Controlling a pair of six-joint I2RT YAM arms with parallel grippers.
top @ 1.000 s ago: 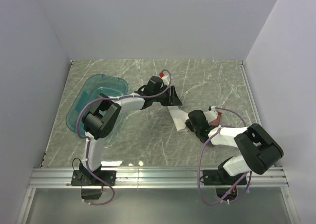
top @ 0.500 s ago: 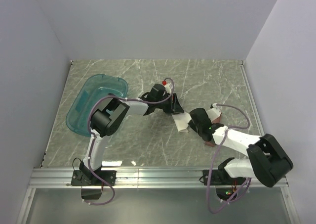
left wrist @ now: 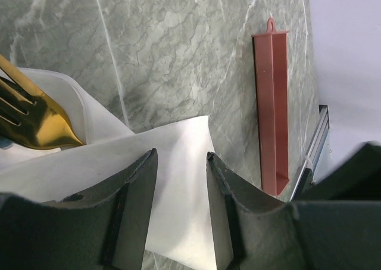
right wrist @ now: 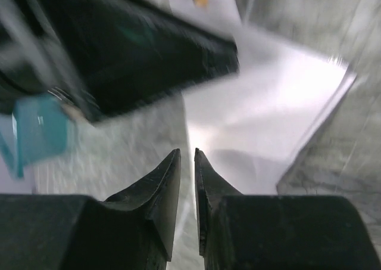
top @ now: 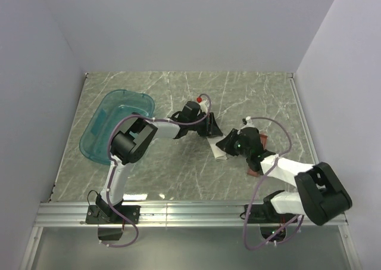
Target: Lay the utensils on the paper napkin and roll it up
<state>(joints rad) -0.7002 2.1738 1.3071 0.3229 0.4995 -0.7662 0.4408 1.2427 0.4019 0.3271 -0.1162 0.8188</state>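
**Left gripper** (left wrist: 180, 157): jaws spread and clamping nothing, set astride a folded-over flap of the paper napkin (left wrist: 178, 180). The arm reaches low across the marble table (top: 155, 168) towards its middle.

**Right gripper** (right wrist: 186, 154): jaws a narrow slit apart with nothing seen between them, tips at the napkin's edge. The view is blurred. The arm bends in from the right.

**Paper napkin**: white and partly folded, mid-table between both grippers.

**Utensils** (left wrist: 30, 118): gold fork tines show inside the fold.

**Reddish-brown tray** (left wrist: 272, 109): nearby, apart from the napkin.

**Teal tub** (top: 116, 124): well to the left.

Overhead looks down; close wrist views share napkin (left wrist: 178, 145).
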